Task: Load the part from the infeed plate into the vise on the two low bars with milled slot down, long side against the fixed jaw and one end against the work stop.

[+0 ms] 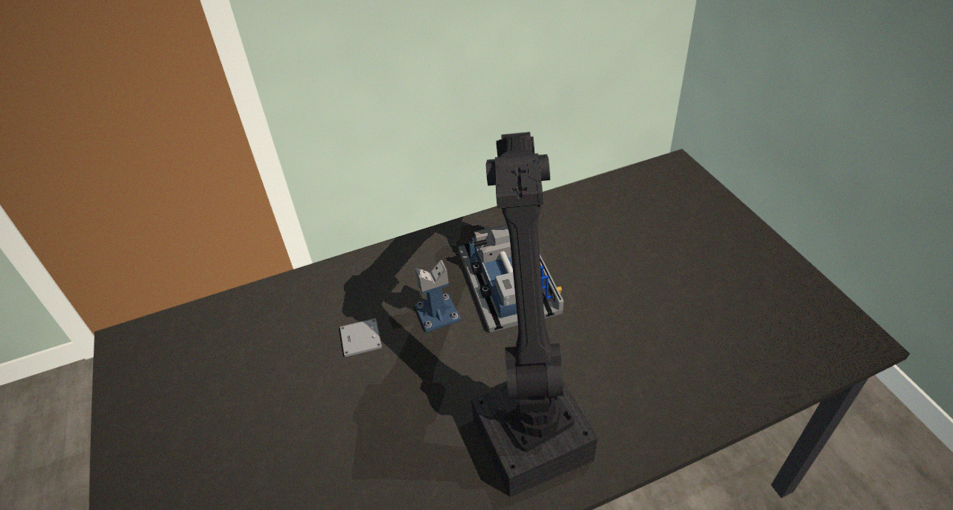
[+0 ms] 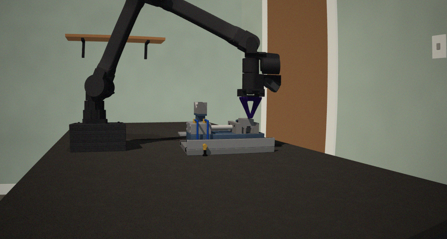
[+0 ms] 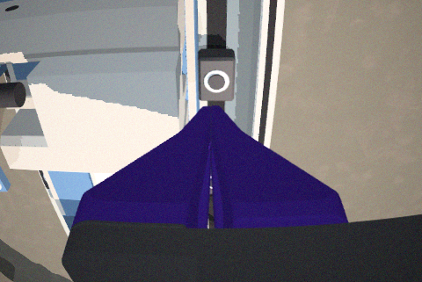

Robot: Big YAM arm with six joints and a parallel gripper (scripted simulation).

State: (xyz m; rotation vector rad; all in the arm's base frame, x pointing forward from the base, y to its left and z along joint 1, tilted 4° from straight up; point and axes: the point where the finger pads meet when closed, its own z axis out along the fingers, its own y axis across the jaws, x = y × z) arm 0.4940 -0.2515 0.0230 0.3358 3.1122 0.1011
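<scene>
My gripper (image 2: pixel 249 116) (image 3: pixel 211 120) is shut with nothing between its purple fingers. It points straight down, with its tips just above the far end of the vise (image 1: pixel 491 321) (image 2: pixel 231 143). In the top view the arm hides it. A pale block (image 3: pixel 100 136) (image 2: pixel 247 124), which looks like the part, lies in the vise down and left of the fingertips. I cannot see its slot or tell how it sits against the jaws. The square infeed plate (image 1: pixel 360 337) is bare. A dark short rod (image 3: pixel 10 95) shows at the left edge of the wrist view.
The V-block (image 1: pixel 432 277) (image 2: pixel 199 107) stands on its blue post between the plate and the vise. The air cylinder (image 1: pixel 504 291) (image 2: pixel 193 128) with blue hoses is at the vise's near end. A small grey ringed block (image 3: pixel 217 82) sits on a dark rail just beyond my fingertips.
</scene>
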